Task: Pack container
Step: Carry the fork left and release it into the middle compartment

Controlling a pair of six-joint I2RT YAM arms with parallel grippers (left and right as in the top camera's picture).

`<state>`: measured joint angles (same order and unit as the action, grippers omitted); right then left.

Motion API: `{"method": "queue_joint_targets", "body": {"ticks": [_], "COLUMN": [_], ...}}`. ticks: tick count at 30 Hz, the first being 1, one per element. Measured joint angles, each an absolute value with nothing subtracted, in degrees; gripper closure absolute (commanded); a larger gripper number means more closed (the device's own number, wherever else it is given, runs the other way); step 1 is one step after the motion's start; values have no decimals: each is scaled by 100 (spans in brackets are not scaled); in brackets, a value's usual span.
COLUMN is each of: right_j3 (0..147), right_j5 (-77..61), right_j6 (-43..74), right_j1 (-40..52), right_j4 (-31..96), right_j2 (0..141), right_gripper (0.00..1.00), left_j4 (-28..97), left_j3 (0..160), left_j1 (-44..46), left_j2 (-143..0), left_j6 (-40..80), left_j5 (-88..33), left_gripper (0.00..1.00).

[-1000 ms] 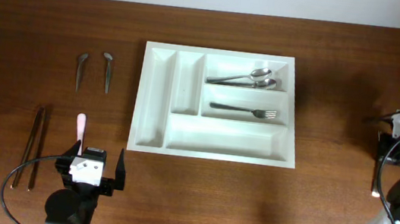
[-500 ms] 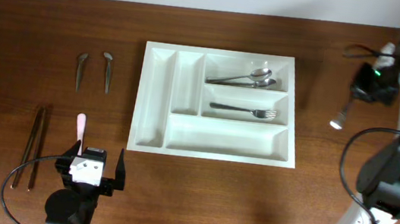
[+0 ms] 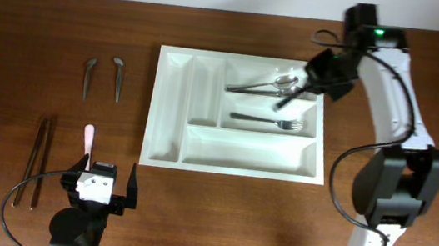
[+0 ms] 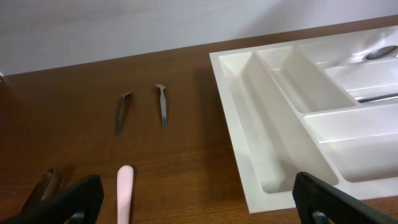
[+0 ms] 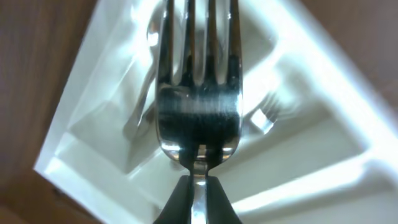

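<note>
White tray (image 3: 169, 108) lies at the centre of the table (image 3: 31, 16). Right jaws clench a fork (image 5: 198, 112) by its handle over the tray's 2 o'clock corner; left jaws stand released, wide apart, at 7 o'clock

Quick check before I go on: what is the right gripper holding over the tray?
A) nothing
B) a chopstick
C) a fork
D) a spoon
C: in the right wrist view the right gripper is shut on the stem of a fork, its tines plain to see, above the container.
</note>
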<state>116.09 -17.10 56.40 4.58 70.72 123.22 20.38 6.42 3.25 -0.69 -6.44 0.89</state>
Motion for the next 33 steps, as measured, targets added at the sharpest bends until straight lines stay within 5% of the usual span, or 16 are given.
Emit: {"method": "queue_joint_targets", "body": {"ticks": [10, 19, 26, 33], "right_j3": [11609, 11555, 11483, 11485], "right_j5": [-1245, -440, 329, 2261], "right_j6": [8989, 10055, 9872, 7581], "right_j1": [1470, 1566, 1564, 1562], "right_j4": [7216, 6934, 6871, 6479], "right_j2": [12322, 12322, 12322, 12322], "right_gripper": [87, 90, 52, 13], "left_j4": [2038, 2038, 2038, 2038], "left_j3": [642, 642, 642, 642], "left_j1": [325, 325, 325, 325], "left_j2": [-69, -69, -69, -69], "left_j6": [-644, -644, -644, -644], "left_j5": [86, 86, 86, 86], "left_gripper": [1, 1, 1, 1]}}
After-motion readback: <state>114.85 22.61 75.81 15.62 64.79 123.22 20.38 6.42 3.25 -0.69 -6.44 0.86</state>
